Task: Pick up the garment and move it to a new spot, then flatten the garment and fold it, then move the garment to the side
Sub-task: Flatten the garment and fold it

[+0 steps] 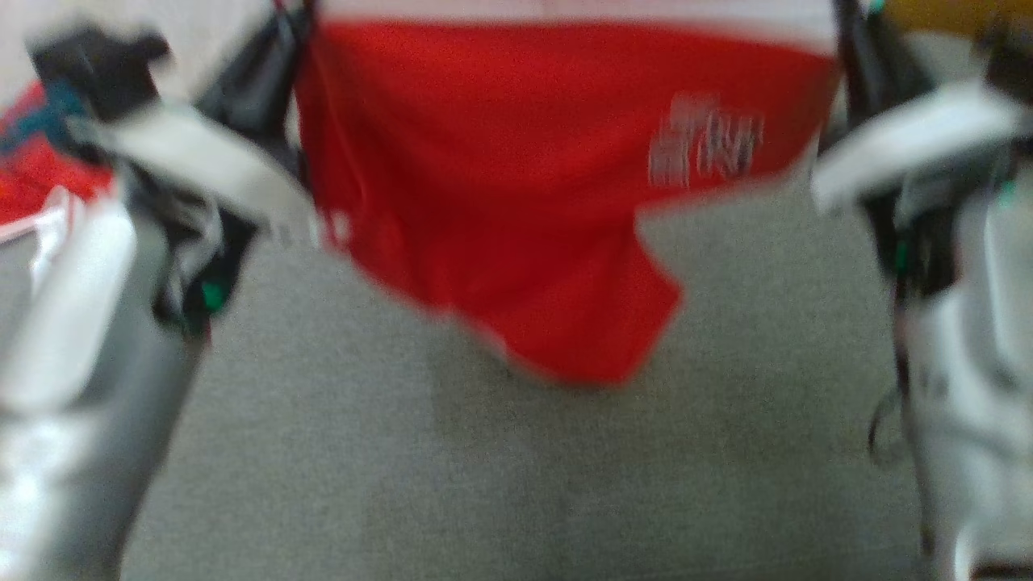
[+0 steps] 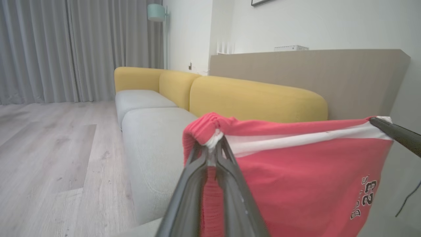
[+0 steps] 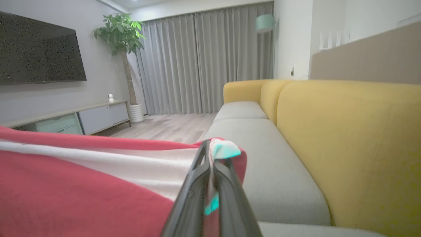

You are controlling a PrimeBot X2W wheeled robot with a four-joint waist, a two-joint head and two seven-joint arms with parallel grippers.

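Living room with a sofa: grey seat cushions (image 1: 516, 484) and a yellow backrest (image 2: 256, 98), standing on a pale wooden floor (image 2: 49, 148) before grey curtains (image 3: 204, 62). A wall-mounted television (image 3: 36, 49), a low cabinet (image 3: 82, 118) and a potted plant (image 3: 121, 36) occupy the far side of the room.

The garment (image 1: 500, 177), a pair of red shorts with a white side stripe and a pale printed emblem reading "23" near one leg, hangs spread between the two arms above the grey seat. Its side stripe is pulled taut and roughly level, and the rest droops toward the cushion. The head view is blurred, so contact between the lowest hem and the seat cannot be judged.

The left pincer (image 2: 214, 154) is clamped on the waistband end of the stripe, with red and white cloth bunched over its tips. The right pincer (image 3: 210, 156) is clamped on the opposite end, at the leg hem (a small teal tag shows between and above its fingers). The two pincers are well apart, one at each top corner of the garment.

A second red and white cloth (image 1: 40, 169), too blurred to identify, lies at the left edge of the head view.
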